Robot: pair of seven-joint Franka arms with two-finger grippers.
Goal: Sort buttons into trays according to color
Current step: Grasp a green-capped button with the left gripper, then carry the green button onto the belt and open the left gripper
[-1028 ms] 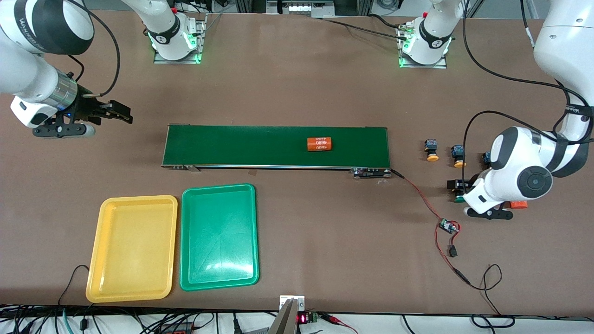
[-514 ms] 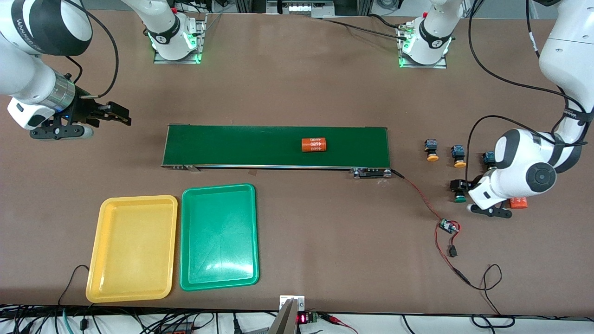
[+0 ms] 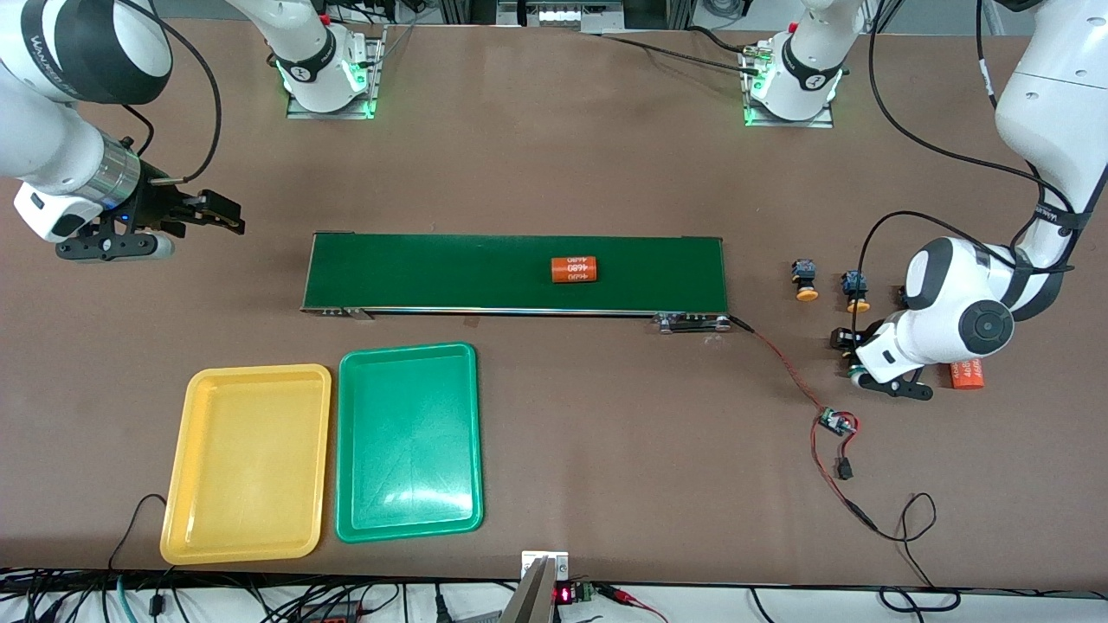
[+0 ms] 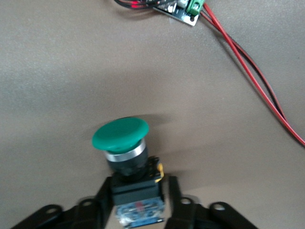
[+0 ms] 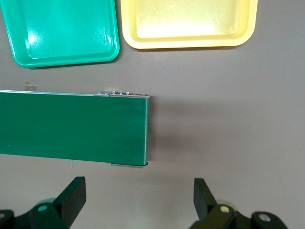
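A green-capped button (image 4: 120, 133) lies on its side on the table, and my left gripper (image 4: 138, 198) is closing around its black-blue body. In the front view the left gripper (image 3: 853, 348) is low over the table at the left arm's end, with the hand covering most of that button. Two yellow-orange buttons (image 3: 806, 281) (image 3: 856, 292) stand beside it, farther from the front camera. The yellow tray (image 3: 251, 459) and the green tray (image 3: 407, 441) lie side by side near the front edge, both bare. My right gripper (image 3: 227, 215) waits open over bare table at the right arm's end.
A long dark-green conveyor belt (image 3: 511, 272) crosses the middle and carries an orange "4680" cylinder (image 3: 575, 269). Another orange cylinder (image 3: 967, 375) lies by the left hand. A small circuit board (image 3: 836, 423) with red wires lies nearer the front camera than the green-capped button.
My left gripper's fingers are closing around the green button's body and the hand has shifted slightly. The orange cylinder on the belt has travelled toward the right arm's end.
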